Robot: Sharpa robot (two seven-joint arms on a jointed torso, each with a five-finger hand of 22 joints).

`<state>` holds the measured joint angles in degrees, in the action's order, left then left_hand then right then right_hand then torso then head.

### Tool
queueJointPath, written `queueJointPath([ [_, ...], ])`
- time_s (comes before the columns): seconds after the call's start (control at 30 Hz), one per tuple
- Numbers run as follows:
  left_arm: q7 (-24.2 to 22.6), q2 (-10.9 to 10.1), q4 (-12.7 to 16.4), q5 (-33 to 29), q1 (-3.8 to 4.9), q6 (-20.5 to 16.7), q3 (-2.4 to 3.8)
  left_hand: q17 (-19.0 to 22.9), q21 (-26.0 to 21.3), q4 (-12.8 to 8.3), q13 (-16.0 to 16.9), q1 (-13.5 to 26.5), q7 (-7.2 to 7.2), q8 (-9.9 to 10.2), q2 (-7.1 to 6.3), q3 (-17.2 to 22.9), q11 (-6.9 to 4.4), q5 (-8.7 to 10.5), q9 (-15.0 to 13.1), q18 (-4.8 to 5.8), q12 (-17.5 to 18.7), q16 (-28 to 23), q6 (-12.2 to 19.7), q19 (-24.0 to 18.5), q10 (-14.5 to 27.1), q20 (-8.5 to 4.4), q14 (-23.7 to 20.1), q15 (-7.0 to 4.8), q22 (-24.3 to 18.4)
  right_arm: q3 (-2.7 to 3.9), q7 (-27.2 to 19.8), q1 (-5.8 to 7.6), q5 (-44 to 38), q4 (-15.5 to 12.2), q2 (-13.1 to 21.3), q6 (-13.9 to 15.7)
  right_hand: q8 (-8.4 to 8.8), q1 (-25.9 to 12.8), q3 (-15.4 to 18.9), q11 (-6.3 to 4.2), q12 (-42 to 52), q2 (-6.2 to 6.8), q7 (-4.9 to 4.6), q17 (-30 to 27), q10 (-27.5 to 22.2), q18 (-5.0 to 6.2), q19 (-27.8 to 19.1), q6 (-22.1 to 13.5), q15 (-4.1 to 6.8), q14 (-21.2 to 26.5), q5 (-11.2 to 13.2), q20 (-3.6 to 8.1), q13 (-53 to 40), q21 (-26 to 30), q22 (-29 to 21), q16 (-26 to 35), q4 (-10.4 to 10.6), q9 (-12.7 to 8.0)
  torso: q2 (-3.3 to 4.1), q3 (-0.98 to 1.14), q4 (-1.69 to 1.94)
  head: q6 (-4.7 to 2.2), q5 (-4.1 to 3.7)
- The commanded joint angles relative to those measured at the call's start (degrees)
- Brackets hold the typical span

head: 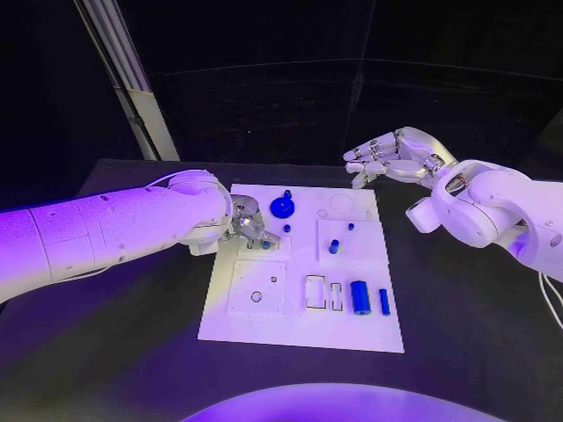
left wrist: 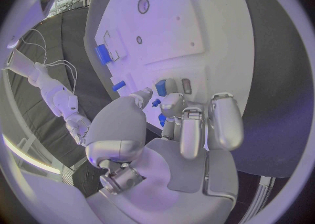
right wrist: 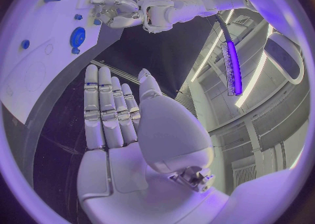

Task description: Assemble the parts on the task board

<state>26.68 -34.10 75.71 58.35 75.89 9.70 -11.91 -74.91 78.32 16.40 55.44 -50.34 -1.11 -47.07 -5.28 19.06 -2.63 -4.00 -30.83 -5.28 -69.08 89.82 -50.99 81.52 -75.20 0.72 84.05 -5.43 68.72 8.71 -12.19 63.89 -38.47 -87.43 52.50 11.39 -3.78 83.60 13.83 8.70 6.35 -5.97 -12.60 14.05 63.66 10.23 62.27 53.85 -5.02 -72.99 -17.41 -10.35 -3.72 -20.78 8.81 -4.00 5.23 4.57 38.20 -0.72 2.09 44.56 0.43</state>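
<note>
The white task board [head: 226, 309] lies in the middle of the table. My left hand [head: 247, 224] hangs over its far left part, fingers curled down, holding nothing. Beside it on the board sits a blue block [left wrist: 160, 87]. A blue round knob [head: 283, 207] stands just right of the hand, with a small blue pin [head: 335, 246] nearer the middle. A blue cylinder [head: 359, 296] and a thin blue rod [head: 384, 301] lie at the near right. My right hand [head: 390, 158] is raised beyond the far right corner, fingers straight, holding nothing.
A pale slanted post [head: 129, 79] rises behind the table at the far left. The black table [head: 485, 343] runs around the board on all sides. Empty recesses [head: 258, 297] and a slot [head: 315, 292] sit in the board's near half.
</note>
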Motion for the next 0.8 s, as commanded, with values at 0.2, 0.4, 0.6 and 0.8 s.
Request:
queueJointPath([
  [0.2,-0.3,-2.3,1.6,-3.0,1.98,-0.3,4.64,-15.1,-1.4,0.0,-2.7,-1.9,-0.67,0.7,0.48,-2.9,0.49,0.0,0.1,0.59,1.9,0.2,1.9,-1.1,1.9,0.12,6.0,-0.06,-1.8,0.03,-0.8,0.1,0.0,0.5,-0.1,0.3,-0.04,-0.6,0.4,0.03,0.0,0.03,-0.11,-0.1,-0.5,0.11,-0.2,-0.4,-0.06,0.2,0.4,-0.42,0.0,0.3,-0.1,0.3,-0.1,0.0,-0.07,-0.05,0.04,-0.31,-0.25],
  [0.4,-0.2,-2.3,-2.1,-4.7,4.51,5.8,6.05,-15.1,-2.7,0.2,-4.6,-2.1,-1.54,2.2,0.63,-6.7,1.23,0.32,1.0,0.23,3.0,0.2,3.8,-2.0,3.4,0.63,6.0,0.55,-3.8,0.03,-0.9,0.1,0.0,0.8,-0.3,0.2,-0.07,-1.0,0.7,0.09,0.1,0.24,-0.16,-0.1,-0.6,0.13,-0.2,-0.5,-0.12,0.3,0.3,-0.52,0.0,0.6,-0.2,0.3,0.0,0.0,-0.09,-0.07,0.14,-0.57,-0.25],
  [0.6,-0.3,-0.6,-7.4,-5.3,5.46,11.7,6.32,-15.1,-3.5,0.2,-6.2,-4.3,-2.38,4.0,1.95,-9.5,1.92,0.32,2.5,0.03,3.8,0.2,5.1,-2.4,4.6,1.18,6.0,1.17,-4.7,0.03,-0.9,0.1,0.0,1.0,-0.6,0.1,-0.07,-1.0,0.7,0.09,0.1,0.24,-0.16,-0.1,-0.6,0.13,-0.2,-0.5,-0.12,0.3,0.3,-0.52,0.0,0.6,-0.2,0.3,0.0,0.0,-0.08,-0.16,0.35,-0.61,-0.06],
  [0.8,-1.0,2.5,-14.5,-3.5,5.65,14.6,6.16,-15.1,-4.0,0.1,-7.7,-6.8,-3.09,5.7,3.03,-11.7,2.59,0.28,4.3,-0.09,4.7,0.2,5.8,-2.7,5.7,1.75,6.0,1.72,-5.3,0.03,-0.8,0.09,0.0,1.2,-1.0,0.1,-0.08,-1.1,0.7,0.09,0.2,0.22,-0.16,-0.1,-0.6,0.14,-0.2,-0.5,-0.13,0.3,0.3,-0.53,0.0,0.6,-0.2,0.3,0.1,0.0,-0.05,-0.13,0.31,-0.67,0.28],
])
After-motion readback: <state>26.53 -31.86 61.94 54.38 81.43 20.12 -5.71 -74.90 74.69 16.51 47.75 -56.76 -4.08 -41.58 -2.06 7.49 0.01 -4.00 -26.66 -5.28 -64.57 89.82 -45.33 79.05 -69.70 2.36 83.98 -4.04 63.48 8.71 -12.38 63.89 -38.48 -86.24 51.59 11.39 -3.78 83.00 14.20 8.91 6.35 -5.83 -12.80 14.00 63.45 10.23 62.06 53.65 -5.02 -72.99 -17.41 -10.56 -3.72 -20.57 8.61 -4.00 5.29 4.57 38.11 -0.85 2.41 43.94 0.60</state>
